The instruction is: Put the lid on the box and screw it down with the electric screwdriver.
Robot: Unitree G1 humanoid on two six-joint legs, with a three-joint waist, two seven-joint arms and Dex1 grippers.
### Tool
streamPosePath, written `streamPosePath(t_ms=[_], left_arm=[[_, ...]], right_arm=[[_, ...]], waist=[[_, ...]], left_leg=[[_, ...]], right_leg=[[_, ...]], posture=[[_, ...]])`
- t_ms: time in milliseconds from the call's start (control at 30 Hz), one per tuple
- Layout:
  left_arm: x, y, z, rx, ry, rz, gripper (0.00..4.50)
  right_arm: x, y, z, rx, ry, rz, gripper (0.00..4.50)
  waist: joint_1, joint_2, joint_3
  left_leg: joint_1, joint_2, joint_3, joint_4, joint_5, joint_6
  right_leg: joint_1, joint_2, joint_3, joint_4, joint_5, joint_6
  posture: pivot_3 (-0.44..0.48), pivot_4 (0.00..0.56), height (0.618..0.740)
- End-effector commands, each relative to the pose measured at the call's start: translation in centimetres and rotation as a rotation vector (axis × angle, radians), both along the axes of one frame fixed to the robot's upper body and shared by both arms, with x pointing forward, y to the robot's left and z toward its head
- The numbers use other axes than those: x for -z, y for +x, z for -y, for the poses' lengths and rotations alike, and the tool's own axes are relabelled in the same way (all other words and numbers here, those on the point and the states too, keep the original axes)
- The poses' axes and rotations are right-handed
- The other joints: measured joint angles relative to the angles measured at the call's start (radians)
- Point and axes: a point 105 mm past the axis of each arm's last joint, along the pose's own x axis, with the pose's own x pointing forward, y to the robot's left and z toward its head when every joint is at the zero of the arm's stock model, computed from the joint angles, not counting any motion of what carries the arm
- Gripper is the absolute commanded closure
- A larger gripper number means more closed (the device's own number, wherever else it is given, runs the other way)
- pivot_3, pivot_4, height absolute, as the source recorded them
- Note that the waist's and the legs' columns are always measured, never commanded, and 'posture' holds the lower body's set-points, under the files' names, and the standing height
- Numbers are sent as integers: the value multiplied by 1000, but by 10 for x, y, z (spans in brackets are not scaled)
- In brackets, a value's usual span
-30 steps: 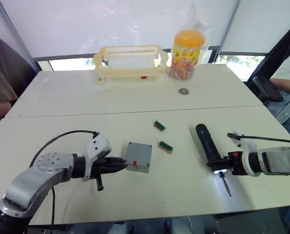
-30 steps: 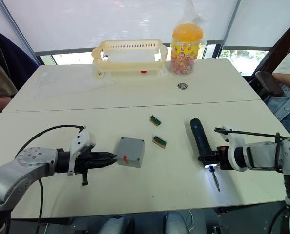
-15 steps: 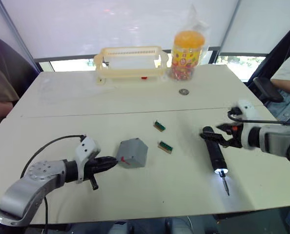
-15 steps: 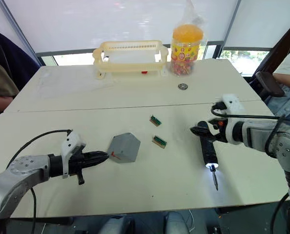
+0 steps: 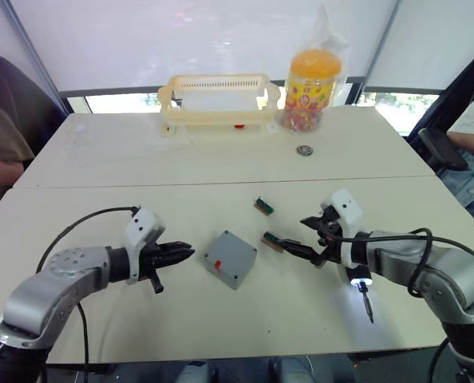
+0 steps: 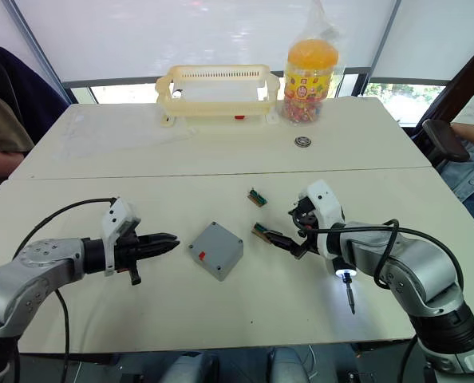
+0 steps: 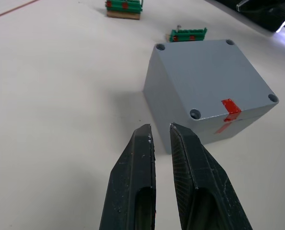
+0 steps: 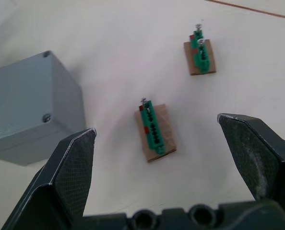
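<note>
Nearest, on the front table [image 5: 221,319]: the electric screwdriver [image 5: 363,289], lying flat by the right arm, its lamp lit and its thin bit pointing toward the table's near edge; nothing holds it, and most of its black body is hidden behind that arm. Left gripper [image 5: 187,253]: fingers drawn nearly together with a thin gap, grasping nothing, tips aimed at the box [image 5: 231,258] from just beside it and apart from it, a stance that looks suited to nudging or steadying rather than lifting. The box: grey, standing between the two grippers, the lid [image 7: 212,76] seated on top with a hole at each corner and a red mark across the seam on one side; whether any screw is driven in cannot be told. Right gripper [image 6: 289,234]: fingers spread wide and empty, poised over the nearer green strip [image 6: 262,232], which rests on a brown card and, to judge by the small metal heads at one end, may carry the screws. Second green strip [image 6: 256,196]: a little beyond. Far table: a small round metal piece [image 5: 303,149], then a cream basket [image 5: 215,100] and an orange-capped jar [image 5: 309,80] wrapped in a clear bag, all well apart from the work.
</note>
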Motion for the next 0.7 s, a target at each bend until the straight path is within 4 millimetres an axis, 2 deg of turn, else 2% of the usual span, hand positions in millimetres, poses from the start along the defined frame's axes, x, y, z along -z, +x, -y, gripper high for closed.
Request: streamPosePath(t_ms=[33,133,300,467,600,700], left_arm=[[-2,-6,-2,29,18,-11,3940],[7,-20,3,85,37,-65,3940],[28,-29,10,133,62,-120,3940],[41,-21,25,148,33,-128,3940],[44,-9,32,127,8,-97,3940],[40,4,35,92,-17,-55,3940]], right_arm=[[-10,-5,-8,-50,-27,86,56],[0,-3,-17,-61,-69,120,56],[-2,13,-33,-69,-105,226,56],[0,29,-43,-114,-188,312,56],[4,29,-47,-167,-210,318,56],[16,23,-50,-212,-236,290,56]], waist=[[0,0,0],[-4,0,0],[-5,0,0],[-1,0,0],[0,0,0],[0,0,0]], left_leg=[[0,0,0,0,0,0],[0,0,0,0,0,0],[0,0,1,0,0,0],[0,-1,0,0,0,-1],[0,-1,0,0,1,-1],[0,-1,0,0,1,-1]], right_leg=[[0,0,0,0,0,0],[0,0,0,0,0,0],[0,0,1,0,0,-1],[0,0,1,0,-1,-2],[0,0,1,0,0,0],[0,0,1,1,0,0]], posture=[[0,150,740],[0,150,740],[0,150,740],[0,150,740],[0,150,740],[0,150,740]])
